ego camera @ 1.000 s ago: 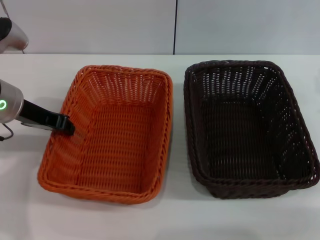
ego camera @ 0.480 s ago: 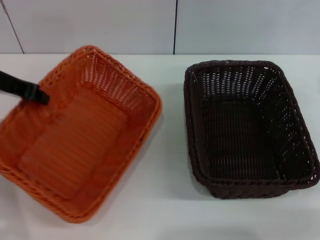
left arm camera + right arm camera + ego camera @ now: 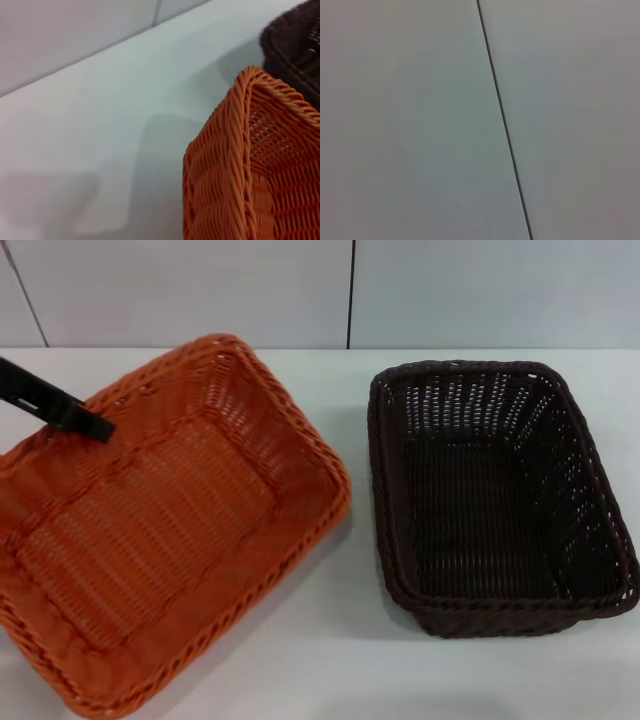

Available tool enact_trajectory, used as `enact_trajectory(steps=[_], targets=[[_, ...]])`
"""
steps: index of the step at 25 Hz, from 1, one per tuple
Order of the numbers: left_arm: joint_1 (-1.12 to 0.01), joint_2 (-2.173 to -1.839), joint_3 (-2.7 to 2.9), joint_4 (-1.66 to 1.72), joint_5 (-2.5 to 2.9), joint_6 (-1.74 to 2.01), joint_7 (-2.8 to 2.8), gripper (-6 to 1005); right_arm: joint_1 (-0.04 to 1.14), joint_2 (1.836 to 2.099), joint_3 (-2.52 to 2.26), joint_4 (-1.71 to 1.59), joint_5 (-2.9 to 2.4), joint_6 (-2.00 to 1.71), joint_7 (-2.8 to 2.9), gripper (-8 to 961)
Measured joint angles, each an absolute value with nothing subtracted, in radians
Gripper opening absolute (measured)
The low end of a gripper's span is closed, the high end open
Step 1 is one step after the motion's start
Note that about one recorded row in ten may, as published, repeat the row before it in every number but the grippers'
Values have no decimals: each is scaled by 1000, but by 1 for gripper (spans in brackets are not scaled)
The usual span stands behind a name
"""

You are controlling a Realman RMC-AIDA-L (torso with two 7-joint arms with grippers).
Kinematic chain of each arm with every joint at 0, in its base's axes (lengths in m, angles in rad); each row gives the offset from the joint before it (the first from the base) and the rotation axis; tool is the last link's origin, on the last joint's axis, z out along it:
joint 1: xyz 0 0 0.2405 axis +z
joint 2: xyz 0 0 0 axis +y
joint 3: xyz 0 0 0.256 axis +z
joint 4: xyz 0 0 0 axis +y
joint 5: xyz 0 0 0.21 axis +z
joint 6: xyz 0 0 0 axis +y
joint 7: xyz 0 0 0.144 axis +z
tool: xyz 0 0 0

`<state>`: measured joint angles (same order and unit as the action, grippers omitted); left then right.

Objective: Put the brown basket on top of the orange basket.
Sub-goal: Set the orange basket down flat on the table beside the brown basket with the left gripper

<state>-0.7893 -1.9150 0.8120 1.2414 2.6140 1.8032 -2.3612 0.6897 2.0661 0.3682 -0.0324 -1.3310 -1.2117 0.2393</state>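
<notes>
The orange basket [image 3: 165,530] is off the worktop [image 3: 340,670] now, tilted toward the camera and filling the lower left of the head view. A second ago it sat flat beside its twin; half a second ago it was already lifted and swung round, and since then it has come closer to the lens and turned further. The left gripper [image 3: 85,423] shows as a dark finger at the basket's upper-left rim, clamped on the braided edge, since the basket hangs from it. The brown basket [image 3: 495,500] has not moved: it rests flat on the right side of the worktop, apart from the orange one.

This runs against the task as worded (the brown basket should be the one travelling). If the orange one goes into the brown, the stack ends up inverted. The right gripper is not in view; its wrist camera sees only a pale wall [image 3: 420,120] with a dark seam.
</notes>
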Motion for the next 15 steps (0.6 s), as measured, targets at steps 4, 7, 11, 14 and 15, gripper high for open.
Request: enact_trajectory(steps=[4,7,11,14,15], targets=[[-813,-1936,829,1221,2615,1815,-2324,185,691,2066,368,-33,-1330,-1210,239,559],[-832,-1956,856,1185,2619,1824,-2302,189,690,2066,368,-34,-1330,-1210,239,560],[-851,-1988,891,1171,2619,1816,-2299,194,687,2066,368,-33,-1330,-1210,239,560],[-881,-2013,896,1134,2616,1801,-2297,198,687,2066,368,-33,-1330,-1210,239,559],[-896,-2021,897,1115,2617,1797,-2293,199,687,2066,368,-32,-1330,-1210,239,559]])
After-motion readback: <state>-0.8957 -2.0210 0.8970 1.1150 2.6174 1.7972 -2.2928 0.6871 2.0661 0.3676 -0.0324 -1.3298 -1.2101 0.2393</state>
